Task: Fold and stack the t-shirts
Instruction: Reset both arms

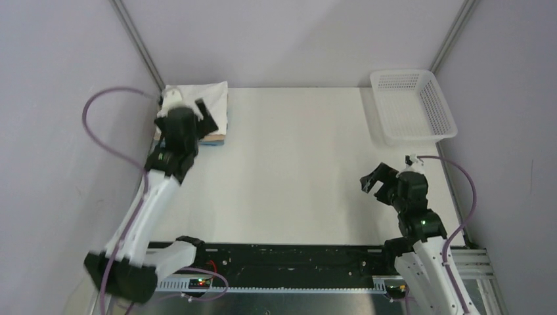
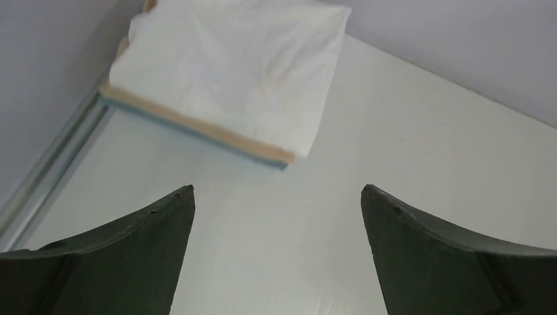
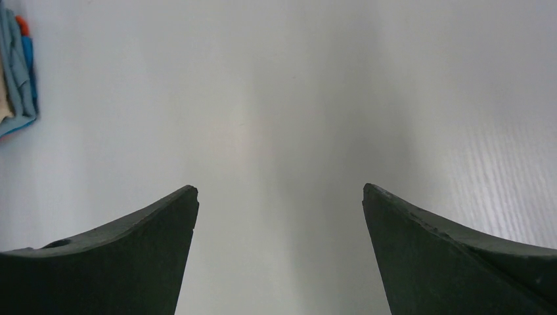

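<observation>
Top external view: left gripper (image 1: 190, 105) hangs over the stack of t-shirts (image 1: 213, 98) in the table's (image 1: 295, 164) far left corner, fingers spread wide, nothing between them. Neither fingertip touches the cloth. Right gripper (image 1: 376, 184) hovers near the right edge, fingers wide apart, empty. White perforated basket (image 1: 420, 134) sits in the far right corner, well apart from both.

Left wrist view: both fingers stand wide, bare table between them, clear of the stack. White t-shirt (image 2: 230, 65) lies on top, wrinkled, folded square; tan t-shirt (image 2: 197, 126) shows as a band under it, light blue t-shirt (image 2: 279, 164) at the bottom edge.

Right wrist view: fingers wide, only bare table between. Blue and tan cloth shows at the frame's left edge, far from the fingers.
</observation>
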Controlling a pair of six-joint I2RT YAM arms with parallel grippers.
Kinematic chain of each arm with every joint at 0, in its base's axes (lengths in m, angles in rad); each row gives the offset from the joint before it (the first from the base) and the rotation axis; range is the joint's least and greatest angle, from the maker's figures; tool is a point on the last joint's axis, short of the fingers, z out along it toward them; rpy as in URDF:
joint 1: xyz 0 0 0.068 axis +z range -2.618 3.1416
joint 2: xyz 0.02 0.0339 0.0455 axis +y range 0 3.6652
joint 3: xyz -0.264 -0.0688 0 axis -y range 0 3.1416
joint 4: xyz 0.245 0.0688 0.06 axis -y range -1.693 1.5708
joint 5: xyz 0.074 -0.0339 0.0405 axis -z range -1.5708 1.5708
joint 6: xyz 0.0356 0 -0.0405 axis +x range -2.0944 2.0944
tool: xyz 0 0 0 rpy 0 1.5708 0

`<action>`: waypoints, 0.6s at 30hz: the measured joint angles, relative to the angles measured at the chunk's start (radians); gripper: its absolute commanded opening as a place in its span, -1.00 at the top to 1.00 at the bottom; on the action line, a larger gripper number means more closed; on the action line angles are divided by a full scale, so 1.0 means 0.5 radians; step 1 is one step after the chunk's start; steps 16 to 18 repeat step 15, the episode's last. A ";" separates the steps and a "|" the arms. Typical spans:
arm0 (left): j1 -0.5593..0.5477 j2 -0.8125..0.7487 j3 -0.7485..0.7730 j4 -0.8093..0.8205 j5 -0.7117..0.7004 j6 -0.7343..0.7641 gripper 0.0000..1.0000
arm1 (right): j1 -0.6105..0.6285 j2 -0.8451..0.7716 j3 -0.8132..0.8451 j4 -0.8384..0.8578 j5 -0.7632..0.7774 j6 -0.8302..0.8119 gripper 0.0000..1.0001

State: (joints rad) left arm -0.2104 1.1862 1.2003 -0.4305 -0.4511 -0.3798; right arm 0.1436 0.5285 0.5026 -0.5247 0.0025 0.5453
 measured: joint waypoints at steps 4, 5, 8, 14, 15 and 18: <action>-0.237 -0.712 -0.681 0.042 -0.111 -0.142 -0.99 | -0.004 -0.254 -0.145 -0.040 0.153 0.009 -1.00; -0.282 -0.857 -0.842 0.043 -0.109 -0.182 -0.99 | -0.004 -0.313 -0.169 -0.037 0.185 0.011 -0.99; -0.324 -1.276 -1.327 0.014 -0.105 -0.307 -0.99 | -0.004 -0.424 -0.243 0.008 0.259 0.029 -1.00; -0.329 -1.805 -1.727 -0.119 -0.100 -0.410 -0.99 | -0.004 -0.481 -0.360 0.097 0.283 0.046 -1.00; -0.329 -1.839 -1.727 -0.105 -0.101 -0.412 -0.99 | -0.004 -0.482 -0.362 0.108 0.284 0.045 -1.00; -0.329 -1.839 -1.727 -0.105 -0.101 -0.412 -0.99 | -0.004 -0.482 -0.362 0.108 0.284 0.045 -1.00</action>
